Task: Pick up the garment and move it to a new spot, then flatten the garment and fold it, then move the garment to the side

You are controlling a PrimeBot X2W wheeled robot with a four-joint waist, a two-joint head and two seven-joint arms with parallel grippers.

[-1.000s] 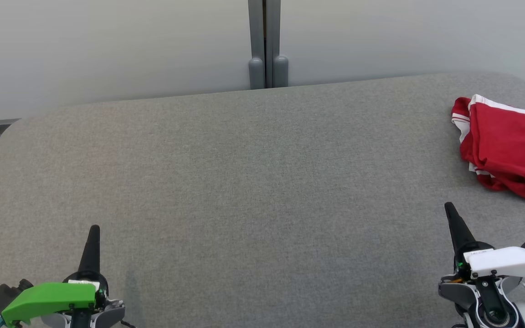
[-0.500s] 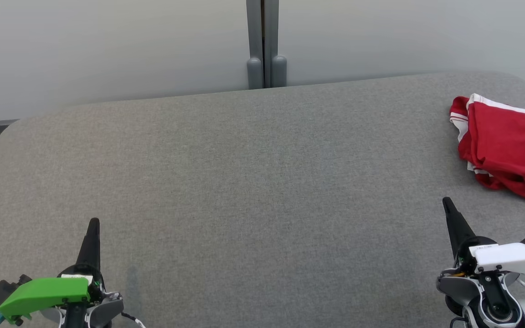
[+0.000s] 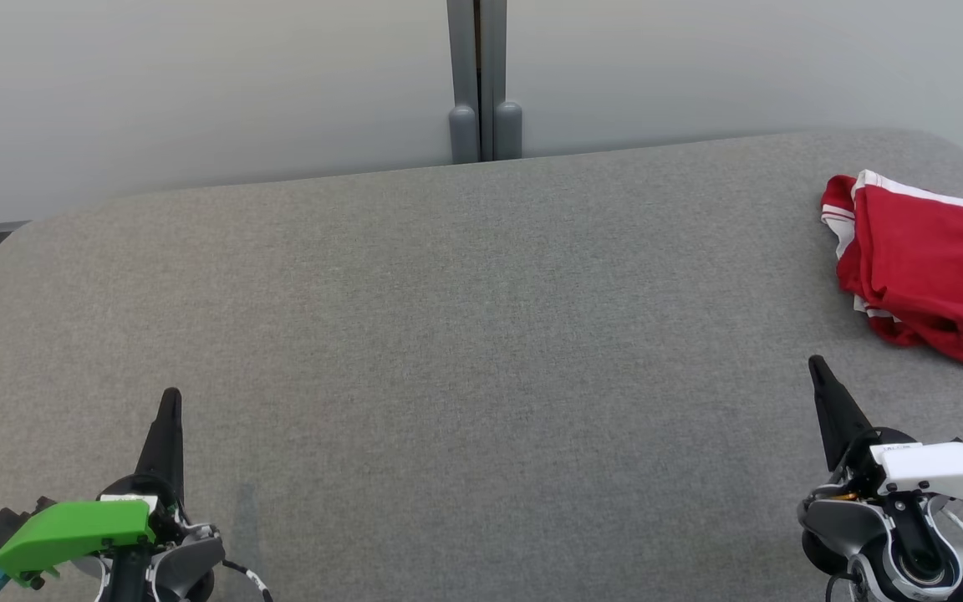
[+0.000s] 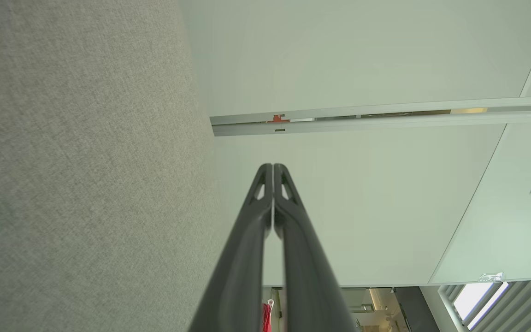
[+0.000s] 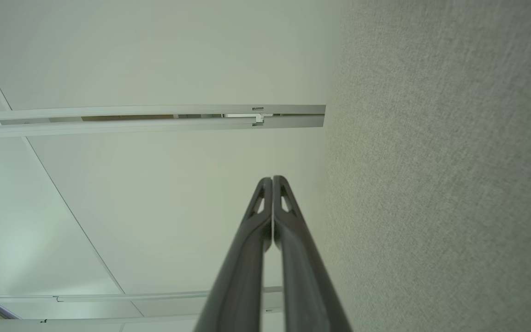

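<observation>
Both arms have reached a little farther out over the counter (image 3: 465, 334) since a second ago, their dark tips standing higher in the head view. The small leftward slide of the wall post (image 3: 473, 84) and of the garment (image 3: 924, 267) is the camera turning, not the things moving.

From the head camera, the left gripper (image 3: 170, 398) sits at 7 o'clock, its fingers pointing toward 12 o'clock, with a green cover (image 3: 72, 531) on the wrist behind it. The right gripper (image 3: 816, 364) sits at 5 o'clock, leaning slightly toward 11 o'clock, with a white cover (image 3: 941, 472) behind it. Each wrist view shows its own gripper's two fingers pressed together along their tips, with nothing between them. Both hang over bare grey fabric, well apart from each other.

The garment is red with white striped trim and lies folded in a rough, flat bundle at 2 to 3 o'clock, near the counter's rounded far right corner. Its right side runs off the edge of the head view. It rests flat on the fabric, near the right gripper's tip but apart from it, lying toward 1 o'clock from that tip. A pale wall stands behind the counter, with the grey post at 12 o'clock.
</observation>
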